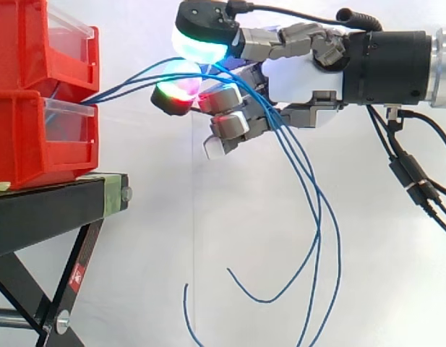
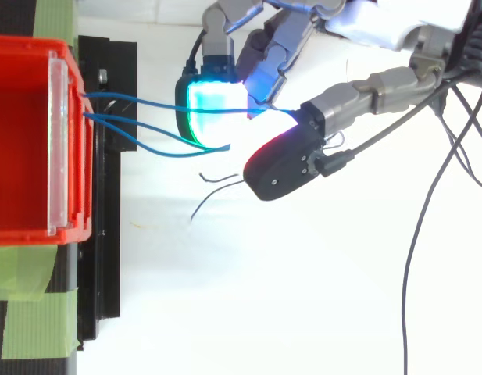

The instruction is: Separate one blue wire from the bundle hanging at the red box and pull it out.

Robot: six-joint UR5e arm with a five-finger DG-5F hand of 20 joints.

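Blue wires [image 1: 129, 85] come out between the two stacked red bins [image 1: 35, 137] at the left and run right, raised nearly level, into my hand [image 1: 302, 79]. The fingers are curled, and the wires pass between the glowing cyan pad [image 1: 199, 45] above and the red-green pad [image 1: 178, 94] below. Past the fingers the wires drop in long loose tails [image 1: 318, 217]. From above, the wires [image 2: 116, 98] leave the red bin's [image 2: 22, 141] clear front and meet the glowing pads [image 2: 213, 105] of the hand [image 2: 373, 82]. I cannot tell how many wires are pinched.
The bins stand on a black stand [image 1: 56, 202] with crossed legs; green tape [image 2: 37, 320] holds its top. A white curtain hangs behind. Open space lies below and to the right of the stand, where the wire tails hang.
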